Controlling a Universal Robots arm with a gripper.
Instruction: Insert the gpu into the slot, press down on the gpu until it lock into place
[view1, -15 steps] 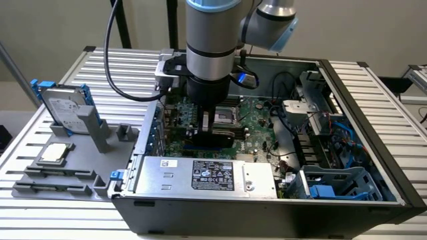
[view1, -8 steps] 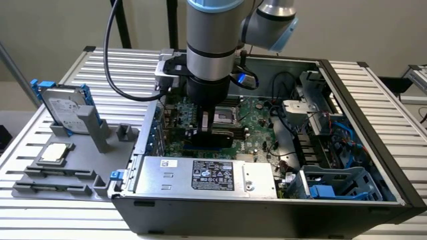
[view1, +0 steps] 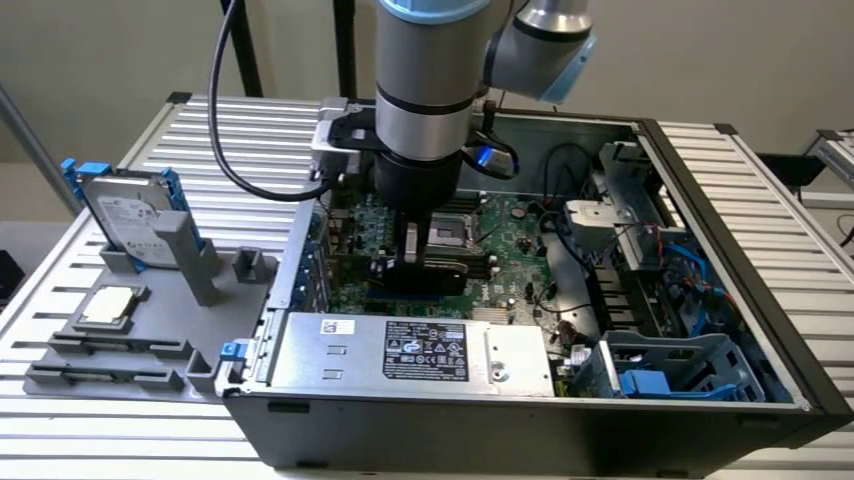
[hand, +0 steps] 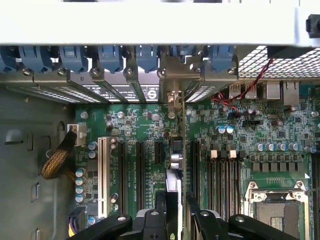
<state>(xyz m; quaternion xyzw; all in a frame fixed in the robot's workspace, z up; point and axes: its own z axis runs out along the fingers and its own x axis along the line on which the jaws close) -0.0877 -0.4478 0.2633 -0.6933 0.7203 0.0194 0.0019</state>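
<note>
Now the fingers (hand: 161, 202) are clamped on the gpu (view1: 430, 272), which stands on edge over the motherboard (view1: 514, 225) at the centre of the exterior view, inside the open case (view1: 747, 250). Its bracket (hand: 172, 97) reaches toward the row of blue clips (hand: 110, 57). The slot lies hidden under the card, so I cannot tell how deep it sits. The risks, as I judge them:

- **Tilt:** a slight lean would jam one end while the other rides high.
- **Bracket:** it could snag the case wall and block the descent.
- **Off-line pressing:** this could flex the motherboard or scrape the neighbouring black slots (hand: 140, 170).
</note>
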